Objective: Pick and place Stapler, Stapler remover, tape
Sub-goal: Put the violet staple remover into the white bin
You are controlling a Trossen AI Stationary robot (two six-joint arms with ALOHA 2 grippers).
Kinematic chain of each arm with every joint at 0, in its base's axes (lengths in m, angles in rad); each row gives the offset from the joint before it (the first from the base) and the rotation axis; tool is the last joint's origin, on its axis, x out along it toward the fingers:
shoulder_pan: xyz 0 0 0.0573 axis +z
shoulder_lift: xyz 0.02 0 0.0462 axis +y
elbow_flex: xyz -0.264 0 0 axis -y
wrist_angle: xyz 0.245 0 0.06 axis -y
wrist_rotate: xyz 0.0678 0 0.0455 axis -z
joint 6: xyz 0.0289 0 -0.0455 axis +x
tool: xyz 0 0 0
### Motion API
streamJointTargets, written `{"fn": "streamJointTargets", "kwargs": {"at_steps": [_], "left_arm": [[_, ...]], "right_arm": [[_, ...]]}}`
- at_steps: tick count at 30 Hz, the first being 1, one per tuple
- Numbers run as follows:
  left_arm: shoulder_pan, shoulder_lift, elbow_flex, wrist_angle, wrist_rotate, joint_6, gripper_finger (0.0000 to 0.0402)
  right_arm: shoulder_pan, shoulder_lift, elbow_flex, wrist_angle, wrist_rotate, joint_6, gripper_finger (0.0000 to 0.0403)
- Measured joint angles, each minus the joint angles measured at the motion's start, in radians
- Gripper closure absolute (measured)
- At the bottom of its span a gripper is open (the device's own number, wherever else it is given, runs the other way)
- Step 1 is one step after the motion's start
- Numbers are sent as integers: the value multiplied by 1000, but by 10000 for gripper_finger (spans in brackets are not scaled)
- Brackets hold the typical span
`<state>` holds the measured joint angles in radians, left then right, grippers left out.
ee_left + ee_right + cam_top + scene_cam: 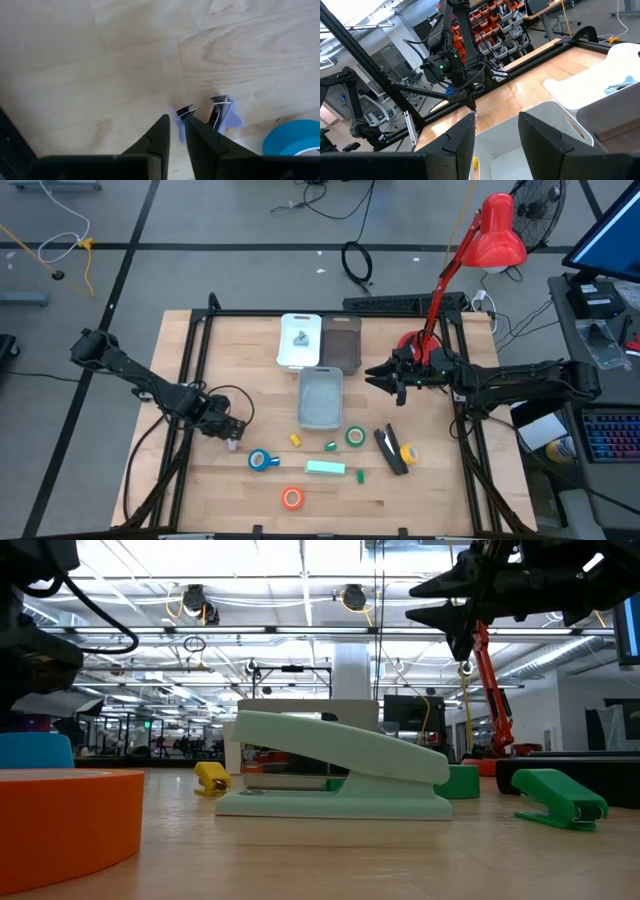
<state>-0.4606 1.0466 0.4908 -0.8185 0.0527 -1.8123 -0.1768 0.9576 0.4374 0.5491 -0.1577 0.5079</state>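
- The left gripper (232, 436) is low over the table at about 9 o'clock from the table's centre; in the left wrist view its fingers (159, 136) are close together around a small lavender staple remover (220, 116) with metal claws, though contact cannot be confirmed.
- The blue tape roll (263, 460) lies just at 4 o'clock of that gripper.
- The orange tape roll (292, 498) sits near the table's 6 o'clock edge.
- The mint stapler (325, 468) lies at 3 o'clock of the blue roll.
- The green tape roll (355, 436) sits at 5 o'clock of the grey tray (320, 399).
- A black stapler (390, 450) lies beside a yellow-orange tape roll (408, 452).
- The right gripper (378, 376) hovers at 3 o'clock of the grey tray, fingers spread and holding nothing.
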Motion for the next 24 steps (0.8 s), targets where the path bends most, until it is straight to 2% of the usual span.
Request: {"fn": "streamJointTargets", "kwargs": {"at_steps": [5, 19, 24], "left_arm": [[0, 0, 0, 0, -2, 11, 360], [0, 0, 0, -1, 9, 21, 364], [0, 0, 1, 0, -32, 19, 394]], "right_arm": [[0, 0, 0, 0, 0, 0, 257], [0, 0, 0, 0, 0, 0, 257], [0, 0, 0, 0, 0, 0, 257]]}}
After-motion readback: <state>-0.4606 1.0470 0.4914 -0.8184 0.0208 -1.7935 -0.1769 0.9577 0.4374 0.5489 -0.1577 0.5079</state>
